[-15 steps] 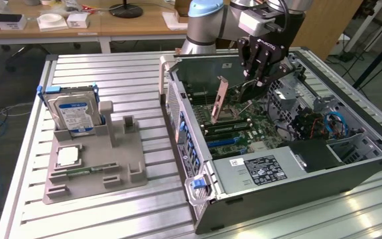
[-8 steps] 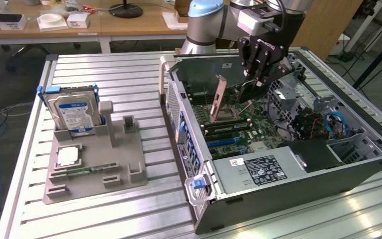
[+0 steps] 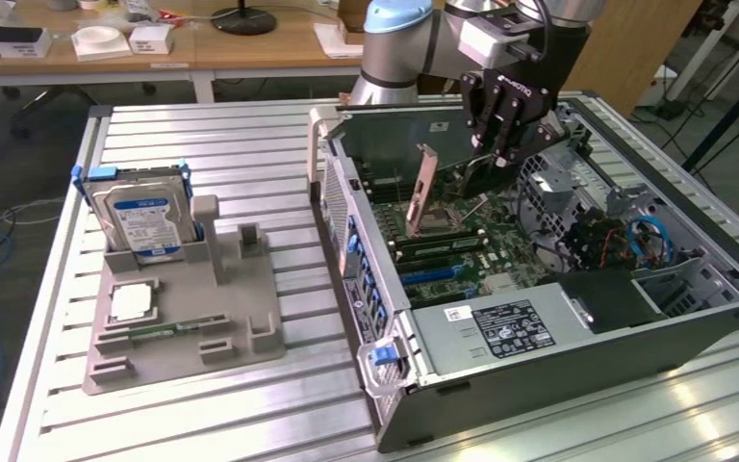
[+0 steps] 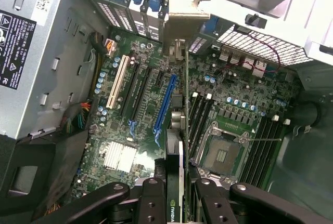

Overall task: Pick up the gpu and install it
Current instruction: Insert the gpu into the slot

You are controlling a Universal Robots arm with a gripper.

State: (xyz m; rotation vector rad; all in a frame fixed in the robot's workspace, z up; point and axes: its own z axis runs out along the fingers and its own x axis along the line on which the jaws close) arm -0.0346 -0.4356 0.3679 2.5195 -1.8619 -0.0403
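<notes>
The gpu (image 4: 178, 146), a thin dark card seen edge-on in the wrist view, has its metal bracket (image 4: 183, 18) at the far end toward the case's rear wall. My gripper (image 4: 179, 203) is shut on the card's near end, one black finger (image 4: 151, 203) on each side. The card hangs over the motherboard, running alongside the long blue slot (image 4: 165, 102); whether it touches the board I cannot tell. In the exterior view my gripper (image 3: 500, 154) reaches down into the open computer case (image 3: 677, 318) with the gpu (image 3: 453, 188) below it and the bracket (image 3: 425, 183) standing upright.
Inside the case are a white slot (image 4: 118, 81), the CPU socket (image 4: 223, 151), memory slots (image 4: 260, 146) and the power supply (image 3: 511, 327). On the exterior view's left, a grey fixture (image 3: 216, 327) holds a hard drive (image 3: 145, 217), a chip (image 3: 132, 300) and a memory stick (image 3: 165, 329).
</notes>
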